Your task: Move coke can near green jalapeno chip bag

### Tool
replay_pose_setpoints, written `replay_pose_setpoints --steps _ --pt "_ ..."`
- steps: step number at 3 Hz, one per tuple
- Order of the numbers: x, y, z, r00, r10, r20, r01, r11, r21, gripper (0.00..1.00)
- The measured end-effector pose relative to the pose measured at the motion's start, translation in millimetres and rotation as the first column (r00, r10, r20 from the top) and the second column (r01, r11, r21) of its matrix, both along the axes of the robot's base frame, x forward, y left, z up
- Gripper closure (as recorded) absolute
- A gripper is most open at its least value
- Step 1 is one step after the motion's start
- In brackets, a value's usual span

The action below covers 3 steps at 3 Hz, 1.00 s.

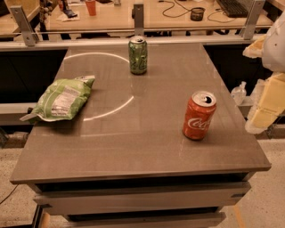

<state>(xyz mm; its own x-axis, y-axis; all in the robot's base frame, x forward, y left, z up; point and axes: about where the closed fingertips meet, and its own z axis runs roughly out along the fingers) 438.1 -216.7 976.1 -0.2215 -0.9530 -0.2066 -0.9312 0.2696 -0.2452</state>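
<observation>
Glossy table (147, 133); plastic gripper (267, 104) far right

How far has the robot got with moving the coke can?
Nothing looks done yet. The coke can stands on the right of the table, far from the green jalapeno chip bag at the left. The gripper is beside the table's right edge, not touching the can. Left: grab it, carry it over.

Green can (138, 55) is seen standing at the back of the grey table (133, 147)!
An orange cup (91, 7) and keyboard (231, 6) are glimpsed on the desk beyond; the gripper (263, 111) is held off the table's right edge.
</observation>
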Motion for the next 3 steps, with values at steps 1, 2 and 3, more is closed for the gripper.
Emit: replay_pose_setpoints --steps 1,2,3 --pt "0.0 0.0 0.0 1.0000 0.000 0.000 0.000 1.000 0.000 0.00" --pt "-0.3 -3.7 -3.4 0.9998 -0.020 0.001 0.020 0.997 0.080 0.00" --pt "-3.5 -26.6 -25.3 0.9958 -0.082 0.040 0.069 0.962 0.263 0.00"
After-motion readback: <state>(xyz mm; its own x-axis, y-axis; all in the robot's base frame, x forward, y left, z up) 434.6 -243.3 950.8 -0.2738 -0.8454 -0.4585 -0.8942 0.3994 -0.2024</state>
